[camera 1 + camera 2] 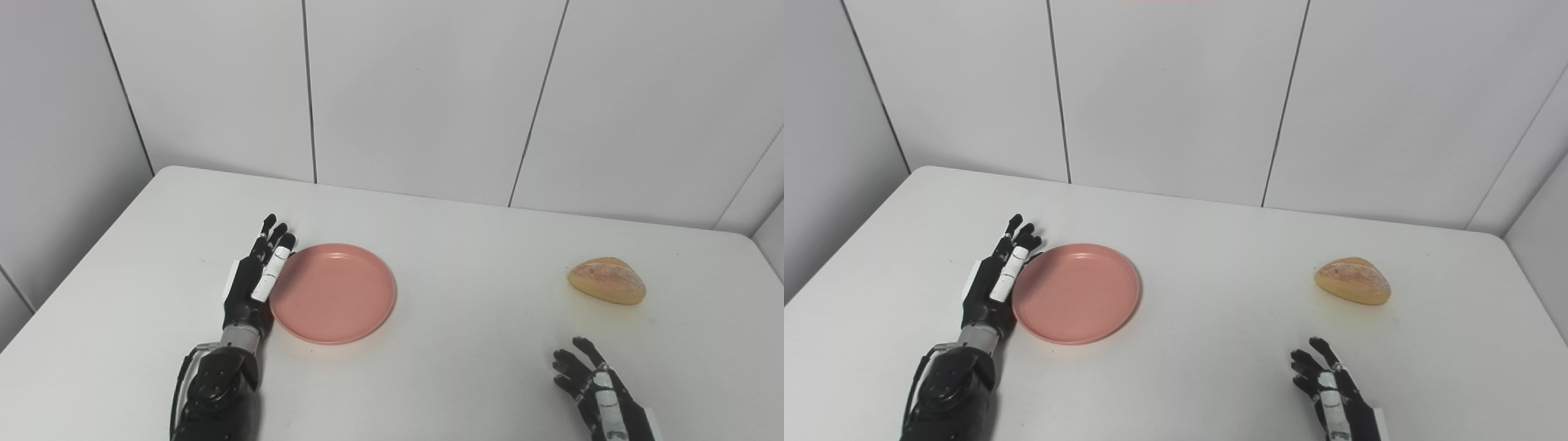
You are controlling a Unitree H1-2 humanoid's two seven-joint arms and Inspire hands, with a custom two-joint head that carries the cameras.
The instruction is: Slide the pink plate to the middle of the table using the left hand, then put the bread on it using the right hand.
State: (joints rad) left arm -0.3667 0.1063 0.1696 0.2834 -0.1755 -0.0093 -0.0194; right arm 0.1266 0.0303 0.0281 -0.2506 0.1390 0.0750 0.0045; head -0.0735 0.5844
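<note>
Left eye view – plate: the pink plate (334, 293) lies flat on the white table (465, 367), left of the table's middle, empty.
Left eye view – left hand: the left hand (260, 275) stands edge-on against the plate's left rim, fingers straight and close together, clamped on nothing; it looks to be touching the rim.
Left eye view – bread: the bread (607, 280) sits on the table at the right, well apart from the plate.
Left eye view – right hand: the right hand (591, 383) rests low near the bottom edge, nearer the camera than the bread, fingers spread and holding nothing.

Right eye view – plate: the same layout; the plate's rim meets the side of the left hand, and bare table lies between plate and bread.
Right eye view – right hand: fingers apart, not touching the bread.

Handling, plate: it looks stiff, light and smooth – likely to slide easily on this table, so a steady sideways push at the rim should serve; a push off-centre may spin it.
Handling, bread: a rounded, crusty roll, probably light and a little yielding – best taken across its width from above, with a gentle close.
Step in hand: the slide toward the middle, not yet finished.
</note>
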